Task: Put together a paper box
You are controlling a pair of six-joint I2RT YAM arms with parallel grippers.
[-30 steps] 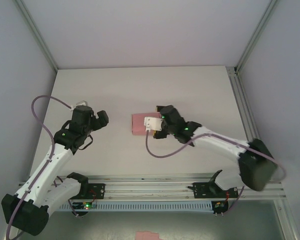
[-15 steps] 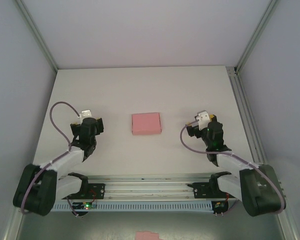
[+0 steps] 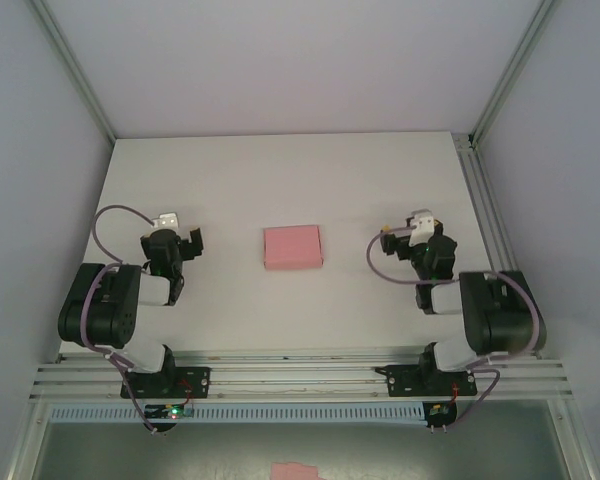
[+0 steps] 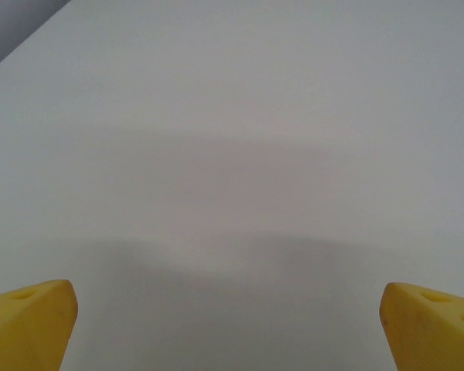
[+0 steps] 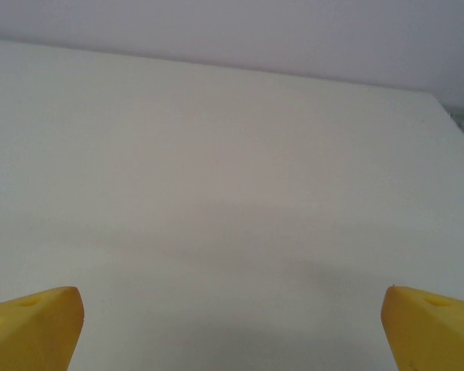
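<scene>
Paper box (image 3: 292, 247): laid closed at mid surface (image 3: 280, 170), untouched, between the arms.
Left end effector (image 3: 183, 232): jaws spread wide, nothing held, well left of box.
Right end effector (image 3: 412, 232): jaws spread wide, nothing held, well right of box.
Risk: flaps could be sprung open by the thin card, as nothing is pressed on them.
Change: right end effector was at the box a second ago and is now withdrawn; both arms folded back.

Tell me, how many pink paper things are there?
2. The paper box lies in the middle of the table; a small pink scrap lies below the table's front, cut off by the picture's bottom edge, so partly hidden.
</scene>
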